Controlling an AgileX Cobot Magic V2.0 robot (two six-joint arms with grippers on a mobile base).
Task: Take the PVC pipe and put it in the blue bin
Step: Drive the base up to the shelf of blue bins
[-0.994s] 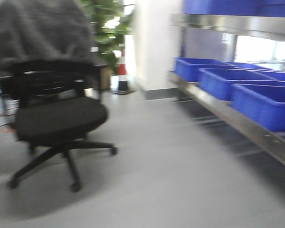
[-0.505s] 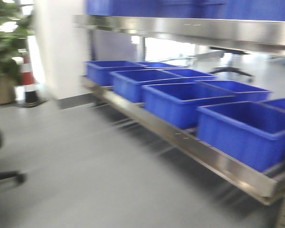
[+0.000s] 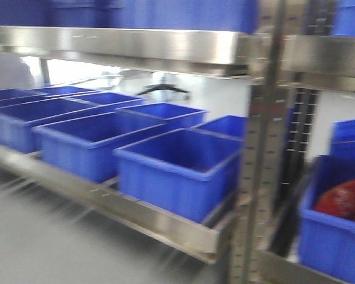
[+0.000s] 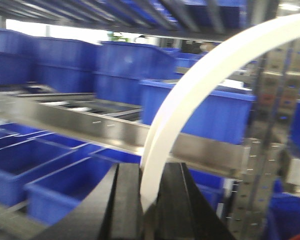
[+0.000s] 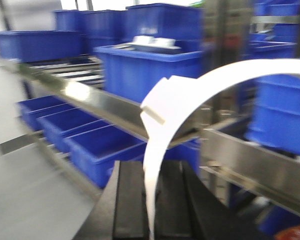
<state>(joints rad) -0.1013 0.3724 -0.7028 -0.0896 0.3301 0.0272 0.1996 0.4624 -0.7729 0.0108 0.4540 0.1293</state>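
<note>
Stock in hand: my left claw (image 4: pixel 151 172) is clamping the white PVC pipe (image 4: pixel 190 95), which is arching up to the right. My right claw (image 5: pixel 152 170) is likewise clamping white pipe. Ahead, blue bins (image 3: pixel 177 171) are sitting open on the steel rack (image 3: pixel 160 222).

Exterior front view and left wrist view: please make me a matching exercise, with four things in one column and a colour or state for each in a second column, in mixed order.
Things
1. PVC pipe
2. nearest shelf bin
3. rack upright
4. far-right bin

States
A. shiny metal, vertical
B. holds something red
C. white, curved, gripped by the left end effector
D. blue, nothing visible inside

Pairs: 1-C, 2-D, 3-A, 4-B
</note>
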